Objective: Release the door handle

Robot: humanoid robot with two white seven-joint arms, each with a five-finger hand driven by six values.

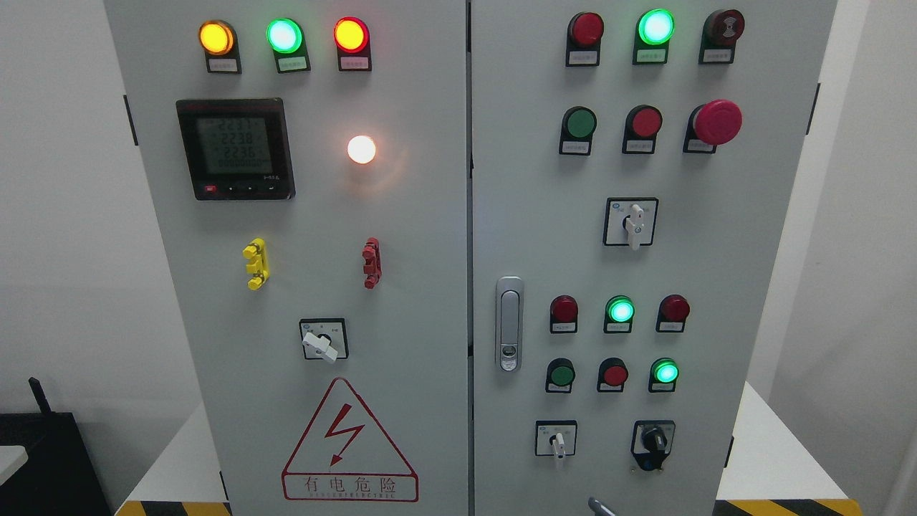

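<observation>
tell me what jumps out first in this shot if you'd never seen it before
The lit lamps catch the eye first: an amber, green and red row across the top of the left door, and a white lamp glowing beside the meter. Next comes the red-outlined warning triangle low on that door, and the big red mushroom button at the right door's upper right. The silver door handle sits untouched; no robot hand can be identified.

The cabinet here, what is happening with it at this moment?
Nothing is touching the electrical cabinet now. Its silver door handle on the right door lies flat and free, and both doors look closed. No robot hand can be identified in the head view; only a small grey part shows at the bottom edge, and what it is cannot be told. Several indicator lamps are lit and the meter display is on.
</observation>
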